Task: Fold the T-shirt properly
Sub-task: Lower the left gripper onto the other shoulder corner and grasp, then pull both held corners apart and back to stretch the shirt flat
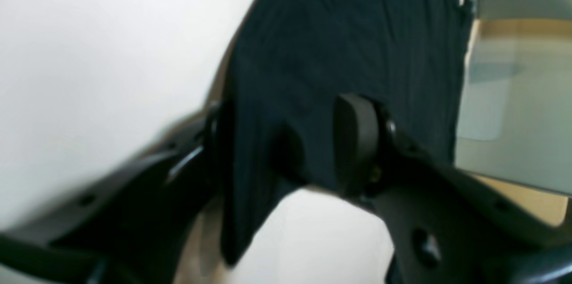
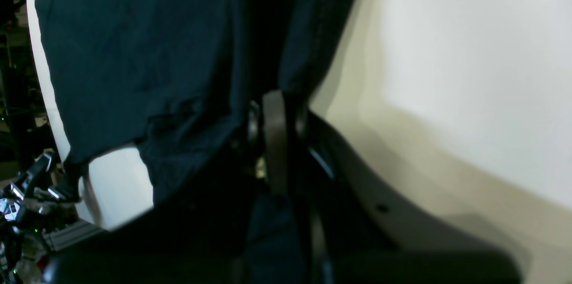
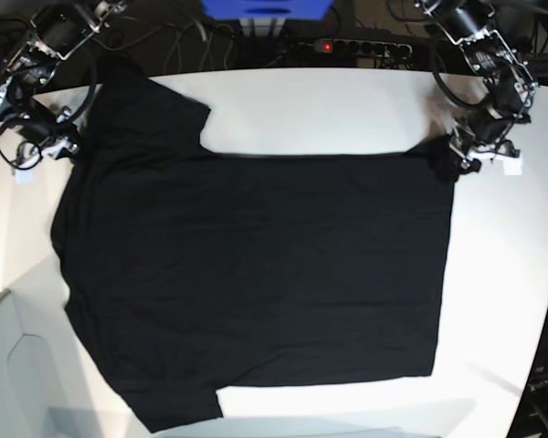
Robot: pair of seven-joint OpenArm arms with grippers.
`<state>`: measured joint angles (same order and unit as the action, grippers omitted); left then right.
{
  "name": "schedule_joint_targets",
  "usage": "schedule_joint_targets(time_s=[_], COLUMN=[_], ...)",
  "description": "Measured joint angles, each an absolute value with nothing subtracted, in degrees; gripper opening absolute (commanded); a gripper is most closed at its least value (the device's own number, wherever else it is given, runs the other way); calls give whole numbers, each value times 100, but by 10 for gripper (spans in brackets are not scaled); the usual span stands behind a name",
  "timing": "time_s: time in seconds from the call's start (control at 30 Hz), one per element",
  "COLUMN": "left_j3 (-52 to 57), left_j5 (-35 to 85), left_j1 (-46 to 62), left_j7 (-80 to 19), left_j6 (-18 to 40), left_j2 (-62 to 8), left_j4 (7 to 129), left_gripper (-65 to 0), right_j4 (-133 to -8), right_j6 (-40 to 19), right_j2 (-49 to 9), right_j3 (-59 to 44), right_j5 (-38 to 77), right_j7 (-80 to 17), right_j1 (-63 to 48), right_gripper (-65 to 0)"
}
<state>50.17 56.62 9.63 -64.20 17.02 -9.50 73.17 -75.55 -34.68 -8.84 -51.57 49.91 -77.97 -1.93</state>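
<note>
One black T-shirt [image 3: 256,274] lies spread flat on the white table [image 3: 347,109], lightly wrinkled. The left gripper [image 1: 286,150] stands spread around its corner; the right gripper [image 2: 272,141] pinches its shoulder edge.

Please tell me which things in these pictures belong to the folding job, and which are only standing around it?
Belong to the job:
- T-shirt, spread flat
- white table under it
- left gripper, at the shirt's hem corner
- right gripper, shut on the shirt's edge

Only around:
- power strip behind the table
- blue box
- cables
</note>
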Motion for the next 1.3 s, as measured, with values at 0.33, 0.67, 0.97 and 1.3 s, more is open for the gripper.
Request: schedule_joint_targets(time_s=[0.33, 0.67, 0.97, 1.3], left_j3=[5015, 5013, 4980, 5000], left_j5=[5402, 5334, 4950, 4799], left_j1=[985, 1000, 1540, 1841], left_j7=[-6324, -6379, -6493, -6608], left_j6=[1719, 1715, 1577, 1538], left_j2=[-947, -969, -899, -893], left_j4=[7310, 7279, 8221, 8639], left_gripper=[-540, -649, -649, -649], right_j4=[-7555, -7559, -7581, -7585], right_j6=[-3468, -3468, -3468, -3468], right_j2=[-884, -917, -1035, -1208], right_j3=[-5157, -5172, -5188, -5199], right_j5=[4982, 4980, 4980, 5000], right_j7=[-7795, -7800, -7824, -7811], right_j1=[-193, -196, -200, -436], right_gripper=[-650, -650, -650, -650])
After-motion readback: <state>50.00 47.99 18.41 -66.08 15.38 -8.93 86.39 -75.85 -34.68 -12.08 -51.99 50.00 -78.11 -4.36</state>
